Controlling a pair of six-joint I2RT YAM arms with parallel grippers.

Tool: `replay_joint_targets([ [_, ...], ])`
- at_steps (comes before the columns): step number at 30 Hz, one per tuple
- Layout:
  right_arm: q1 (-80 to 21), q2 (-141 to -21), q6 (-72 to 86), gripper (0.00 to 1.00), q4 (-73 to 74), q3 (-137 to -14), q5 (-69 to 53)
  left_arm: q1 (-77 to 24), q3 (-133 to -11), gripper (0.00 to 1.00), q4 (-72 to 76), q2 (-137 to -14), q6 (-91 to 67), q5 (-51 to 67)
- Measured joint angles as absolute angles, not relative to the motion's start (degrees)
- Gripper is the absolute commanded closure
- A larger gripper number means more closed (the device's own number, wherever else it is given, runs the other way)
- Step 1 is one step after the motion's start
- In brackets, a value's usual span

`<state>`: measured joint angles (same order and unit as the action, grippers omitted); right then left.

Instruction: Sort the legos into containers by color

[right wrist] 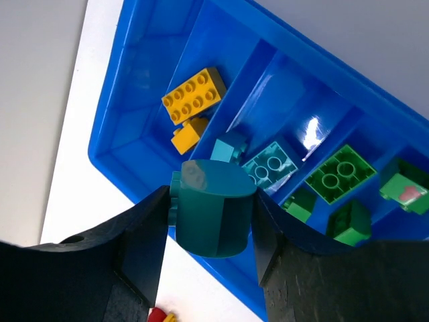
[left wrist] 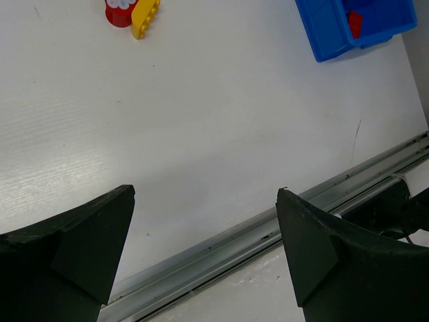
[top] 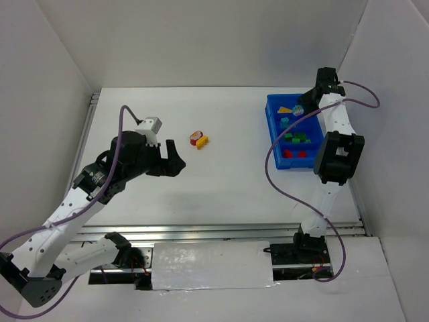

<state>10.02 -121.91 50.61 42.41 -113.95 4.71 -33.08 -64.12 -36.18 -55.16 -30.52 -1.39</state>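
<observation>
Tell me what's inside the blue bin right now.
The blue bin holds yellow bricks in its end compartment, then teal bricks, green bricks, red bricks. The held teal brick in the right claw hides part of the teal compartment.

White table (top: 228, 181), one bin, two loose bricks
A blue bin (top: 270, 131) sits by the far right corner; a red brick (top: 196, 137) and a yellow brick (top: 202, 142) lie touching mid-table, nearer the far edge.

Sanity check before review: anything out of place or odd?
Nothing damaged or spilled. Only strays: a red brick and a yellow brick, touching, mid-table outside the blue bin. Right end effector holds a teal brick over it.
</observation>
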Motion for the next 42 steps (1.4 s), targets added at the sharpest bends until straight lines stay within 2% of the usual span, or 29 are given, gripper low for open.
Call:
replay_joint_targets([
  [2,10.3,-123.3,50.3,0.42,42.6,-115.5,3.8,-33.1,-64.1,0.00,-36.5,-54.5,-30.5,-1.1],
  [4,10.3,-124.7,50.0,0.21,43.0,-117.2,3.1,-33.1,-64.1,0.01,-36.8,-54.5,-30.5,-0.9],
  [5,10.3,-125.1,50.2,0.20,43.2,-118.0,2.9,-33.1,-64.1,0.01,-37.0,-54.5,-30.5,-0.8],
  [6,10.3,-125.4,49.8,0.01,43.2,-118.4,2.7,-33.1,-64.0,0.01,-37.1,-54.6,-30.5,-0.7],
  [12,10.3,-125.4,48.9,0.00,44.1,-119.8,2.9,-33.1,-64.0,0.00,-37.3,-56.5,-30.7,-1.6],
  [18,10.2,-122.1,48.5,0.00,45.2,-118.9,0.8,-32.7,-66.2,0.00,-37.7,-65.0,-32.2,-5.8],
  [23,6.2,-100.2,47.4,0.00,40.9,-95.8,-3.0,-29.7,-73.4,0.01,-37.8,-78.5,-34.8,-9.0],
  [28,-7.1,-77.8,46.1,0.00,36.2,-79.6,-6.5,-27.4,-83.9,0.00,-40.2,-94.4,-40.0,-12.9],
  [30,-11.0,-72.1,45.9,0.00,35.1,-74.3,-8.1,-27.2,-89.0,0.01,-41.1,-101.1,-42.6,-14.4],
  [37,-15.2,-60.4,46.9,0.00,36.9,-58.4,-12.3,-27.2,-108.0,0.00,-47.6,-120.1,-52.9,-18.2],
  [42,-16.1,-49.6,47.6,0.00,39.2,-54.5,-14.5,-27.2,-116.9,0.01,-50.9,-128.2,-61.5,-19.8],
])
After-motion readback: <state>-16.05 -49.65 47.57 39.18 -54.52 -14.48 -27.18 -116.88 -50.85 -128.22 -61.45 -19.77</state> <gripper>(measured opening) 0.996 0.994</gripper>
